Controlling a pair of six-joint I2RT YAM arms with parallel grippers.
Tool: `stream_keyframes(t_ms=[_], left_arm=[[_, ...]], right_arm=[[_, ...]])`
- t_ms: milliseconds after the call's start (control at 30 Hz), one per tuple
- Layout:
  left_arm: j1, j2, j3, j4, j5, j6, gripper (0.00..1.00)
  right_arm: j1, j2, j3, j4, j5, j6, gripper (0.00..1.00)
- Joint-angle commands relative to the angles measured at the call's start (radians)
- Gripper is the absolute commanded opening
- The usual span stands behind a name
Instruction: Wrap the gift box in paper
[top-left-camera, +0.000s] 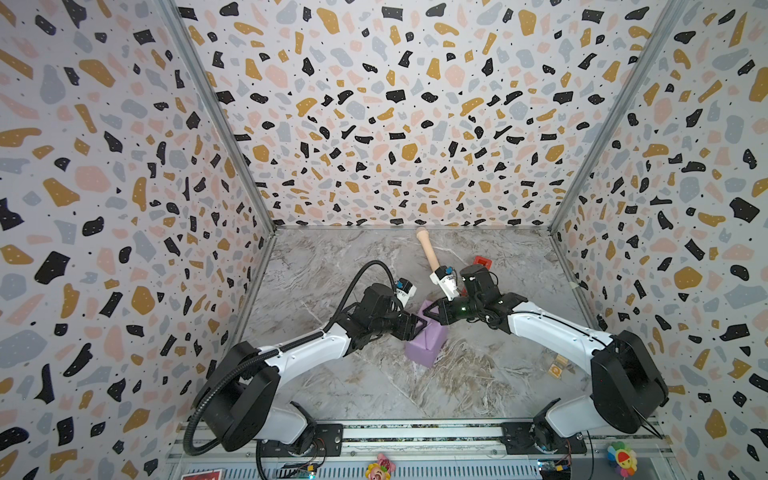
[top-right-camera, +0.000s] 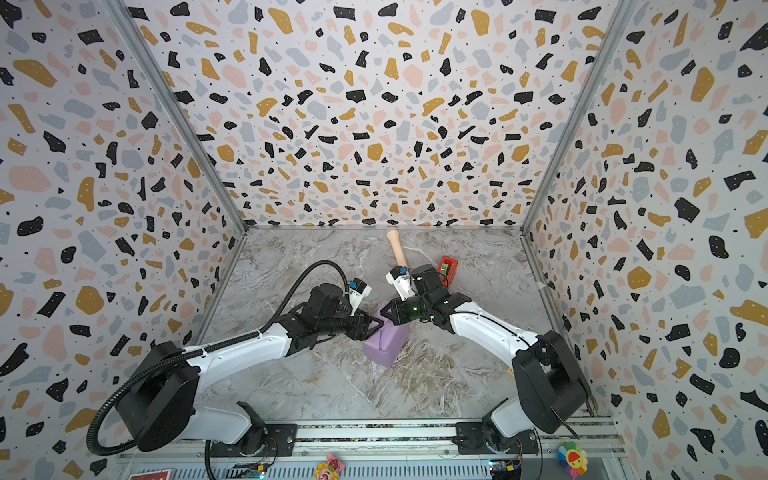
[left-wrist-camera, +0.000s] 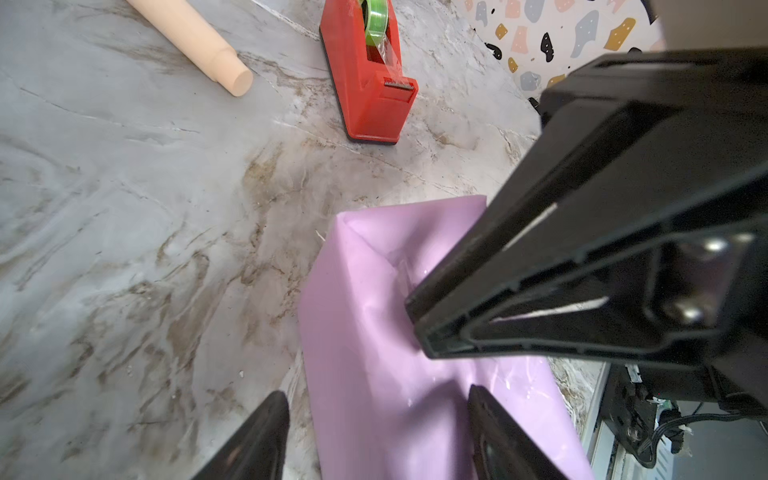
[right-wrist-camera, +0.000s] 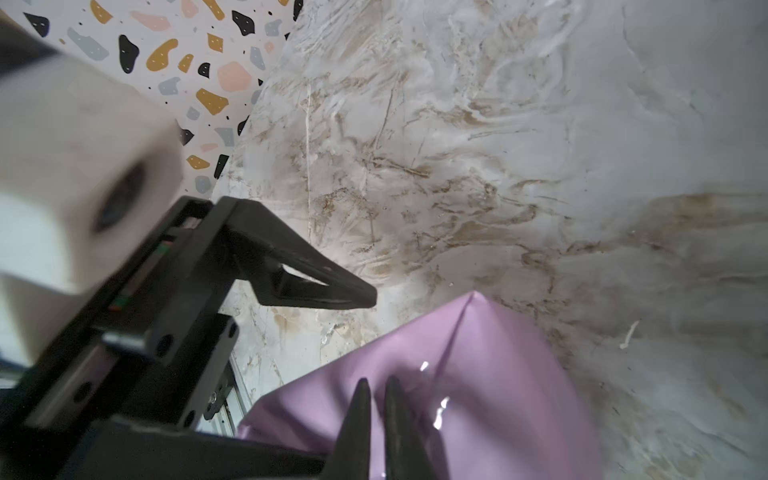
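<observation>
The paper (top-left-camera: 424, 345), lilac side out with the box hidden inside, lies mid-worktop (top-left-camera: 365, 390), its long axis running near to far. The right gripper (right-wrist-camera: 378, 415), pressed together, touches its far-end fold. The left gripper (left-wrist-camera: 374, 440), spread, hovers at its left side, about as near.

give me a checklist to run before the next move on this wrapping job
1. Paper hides the gift box on every face in view: ok.
2. Right gripper shut, tips on the paper's end fold: ok.
3. Left gripper open over the paper, holding nothing: ok.
4. End fold taped down: cannot tell.
5. Tape dispenser upright, tape end at its cutter: ok.
6. Toy microphone lying apart from the paper: ok.
</observation>
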Motion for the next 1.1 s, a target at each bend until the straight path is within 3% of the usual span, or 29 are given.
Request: stream_keyframes(t_ms=[0,333,500,767,1067], left_arm=[[-0.004,0.032,-0.025,-0.145,-0.033,0.032,0.68],[-0.005,0.032,-0.024,-0.139,-0.03,0.031,0.68],[-0.006,0.02,0.001,-0.143,-0.042,0.023,0.71],[-0.005,-0.029,0.118,-0.122,-0.059,-0.022,0.8],[0.023,-0.136,0.138,-0.131,-0.078,-0.025,0.82]], right_arm=[[-0.029,-0.003,-0.023,-0.002,0.012,-0.009,0.11],[-0.089,0.033,-0.024,-0.001,-0.06,0.025,0.11],[-0.108,-0.063,-0.009,-0.007,-0.075,0.006,0.14],[-0.105,-0.341,-0.143,-0.106,0.113,-0.035,0.22],[0.016,-0.453,-0.314,-0.077,0.159,0.016,0.23]])
